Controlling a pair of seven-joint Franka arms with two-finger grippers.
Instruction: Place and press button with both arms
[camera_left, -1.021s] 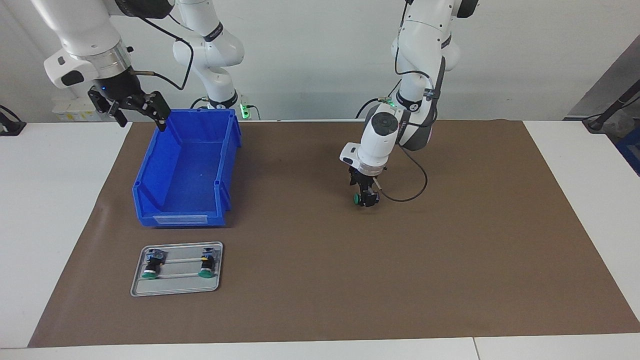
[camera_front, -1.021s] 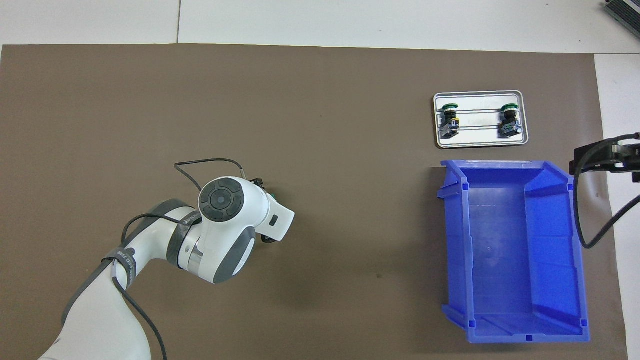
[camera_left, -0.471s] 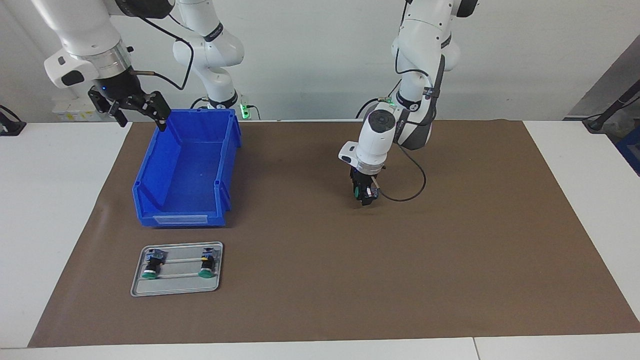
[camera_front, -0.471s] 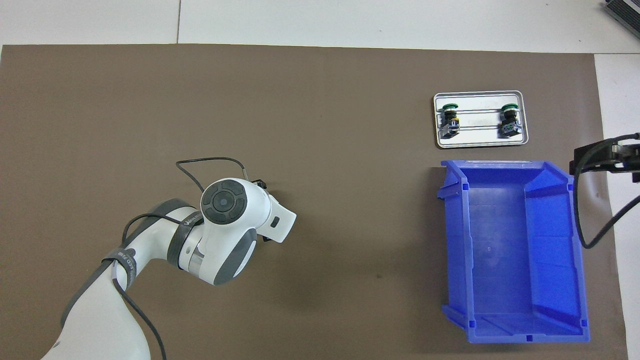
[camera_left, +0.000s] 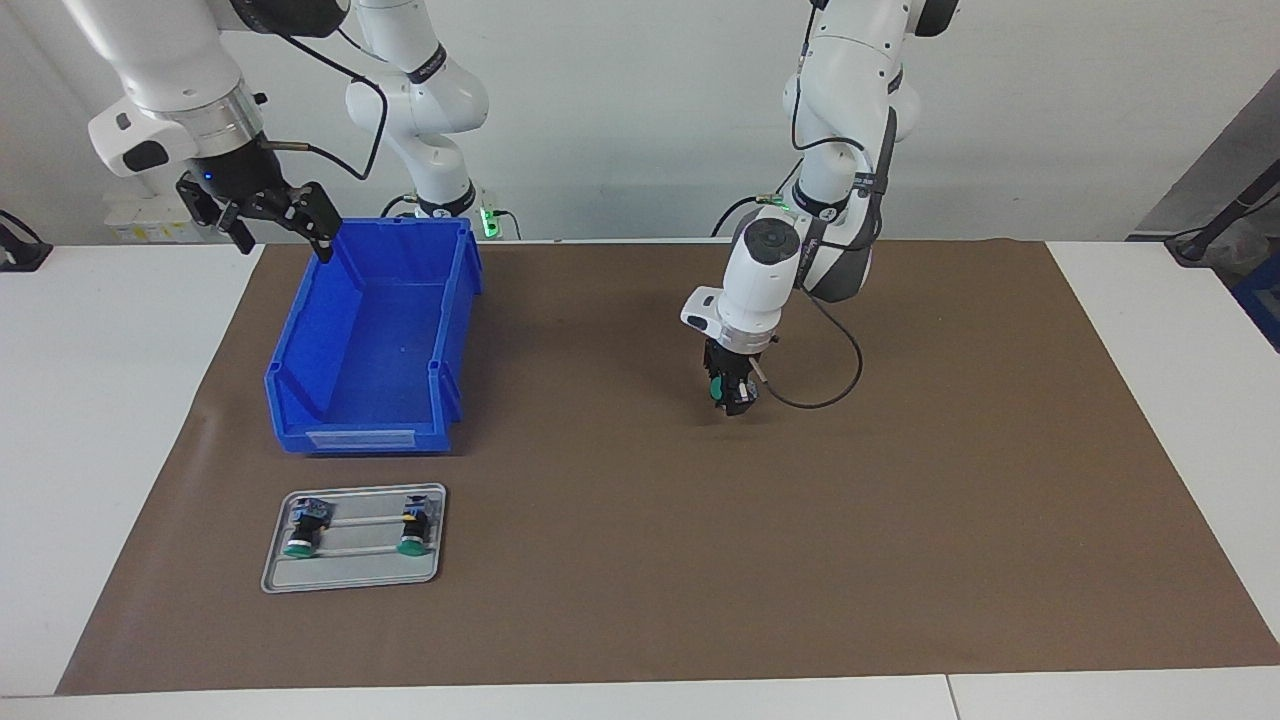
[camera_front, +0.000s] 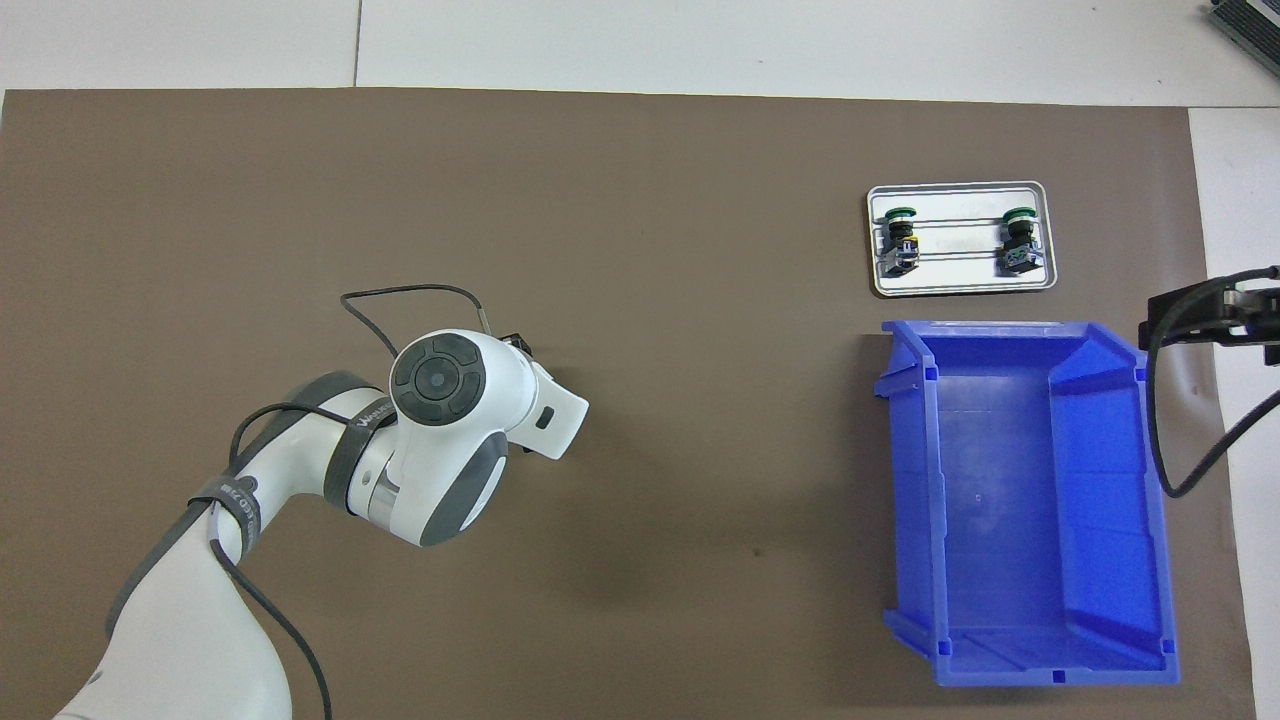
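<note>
My left gripper (camera_left: 729, 399) is shut on a button (camera_left: 715, 388) with a green cap and hangs low over the middle of the brown mat. I cannot tell whether the button touches the mat. In the overhead view the left wrist covers the button, and only a black part of the gripper (camera_front: 516, 344) shows. My right gripper (camera_left: 281, 238) is open and empty, up in the air over the corner of the blue bin (camera_left: 360, 438) at the right arm's end. It also shows at the edge of the overhead view (camera_front: 1200, 318).
A small metal tray (camera_left: 350, 578) lies farther from the robots than the bin. It holds a green-capped button with a bluish-grey rear (camera_left: 300, 530) and a twin with a yellow mark (camera_left: 411, 528). The tray (camera_front: 960, 288) and the bin (camera_front: 1020, 675) also show in the overhead view.
The left gripper has closed on the button. The right arm has not moved.
</note>
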